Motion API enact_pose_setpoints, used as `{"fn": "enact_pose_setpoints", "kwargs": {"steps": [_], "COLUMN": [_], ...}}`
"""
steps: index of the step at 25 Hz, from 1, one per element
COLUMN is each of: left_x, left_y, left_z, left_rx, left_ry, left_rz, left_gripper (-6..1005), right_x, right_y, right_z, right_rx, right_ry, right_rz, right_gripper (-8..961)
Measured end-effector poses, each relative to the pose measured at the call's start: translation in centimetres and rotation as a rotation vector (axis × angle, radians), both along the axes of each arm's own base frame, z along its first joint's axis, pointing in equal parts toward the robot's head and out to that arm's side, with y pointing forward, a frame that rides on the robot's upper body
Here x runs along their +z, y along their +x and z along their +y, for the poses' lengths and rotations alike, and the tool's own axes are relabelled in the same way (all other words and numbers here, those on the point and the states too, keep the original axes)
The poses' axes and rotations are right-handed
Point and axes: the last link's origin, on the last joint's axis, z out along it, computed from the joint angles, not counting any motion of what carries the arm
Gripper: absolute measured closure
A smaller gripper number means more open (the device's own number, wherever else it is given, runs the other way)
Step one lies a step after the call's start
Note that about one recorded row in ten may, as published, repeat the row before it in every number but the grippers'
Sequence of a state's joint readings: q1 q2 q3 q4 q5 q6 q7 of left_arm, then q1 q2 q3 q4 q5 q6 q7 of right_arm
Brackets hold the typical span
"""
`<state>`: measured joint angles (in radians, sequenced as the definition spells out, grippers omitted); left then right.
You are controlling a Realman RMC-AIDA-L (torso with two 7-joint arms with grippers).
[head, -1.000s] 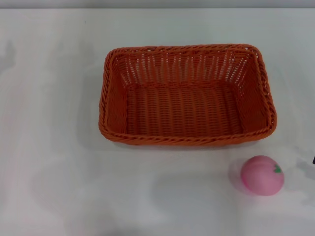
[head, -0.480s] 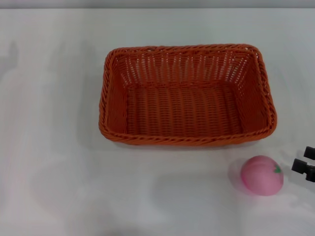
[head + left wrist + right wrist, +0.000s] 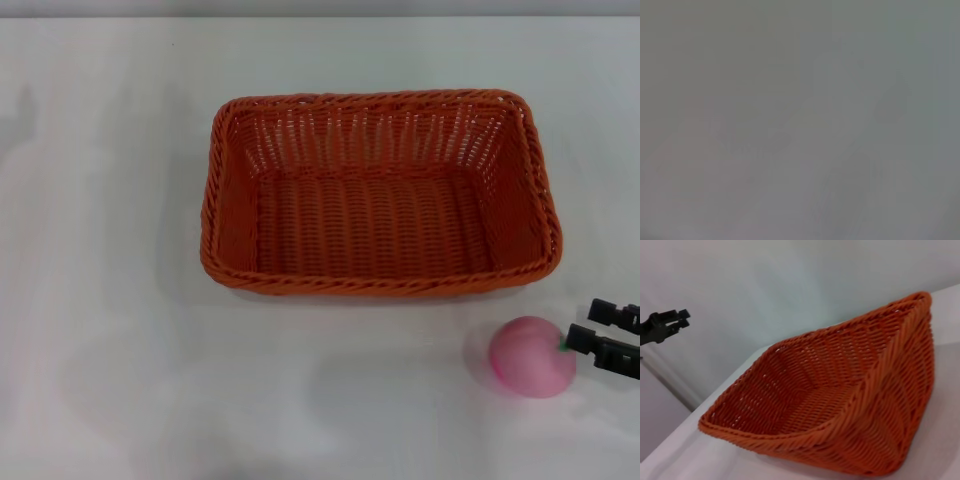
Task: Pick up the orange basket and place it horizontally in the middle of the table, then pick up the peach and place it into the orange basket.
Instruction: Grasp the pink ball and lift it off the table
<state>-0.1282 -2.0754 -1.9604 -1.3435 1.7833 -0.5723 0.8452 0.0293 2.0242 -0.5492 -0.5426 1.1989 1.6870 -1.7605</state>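
Peach [image 3: 531, 357] is sitting on the bench [image 3: 120, 330], near-right of the empty basket [image 3: 378, 195]. Right gripper [image 3: 602, 331] is reaching in just beside it, fingers [image 3: 598, 346] spread, holding nothing. Looking light and smooth, the peach is likely wanting a grip across its widest part.

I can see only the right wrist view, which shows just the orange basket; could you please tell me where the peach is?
Observer: The peach lies on the table, outside the orange basket, off its near right corner.
Operator: Thank you. Where is the right gripper?
Observer: The right gripper is at the peach's right side, jaws open, not closed around it.
Operator: And how does the basket lie?
Observer: In the head view its long sides run left to right, about mid-table.
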Motion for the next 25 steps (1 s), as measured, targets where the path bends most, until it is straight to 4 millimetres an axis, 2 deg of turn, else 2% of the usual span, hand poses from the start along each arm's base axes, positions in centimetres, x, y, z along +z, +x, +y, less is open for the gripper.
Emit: {"fn": "enact_pose_setpoints", "kwargs": {"steps": [25], "left_x": [0.3], "left_y": [-0.2], "left_z": [-0.1], "left_rx": [0.002], "left_ry": [-0.003], "left_rz": [-0.011], "left_gripper": [571], "right_x": [-1.5], "right_y": [-0.4], "right_z": [0.3], "right_rx": [-0.001], "right_ry": [-0.041], "right_rz": [0.030], "right_gripper": [89]}}
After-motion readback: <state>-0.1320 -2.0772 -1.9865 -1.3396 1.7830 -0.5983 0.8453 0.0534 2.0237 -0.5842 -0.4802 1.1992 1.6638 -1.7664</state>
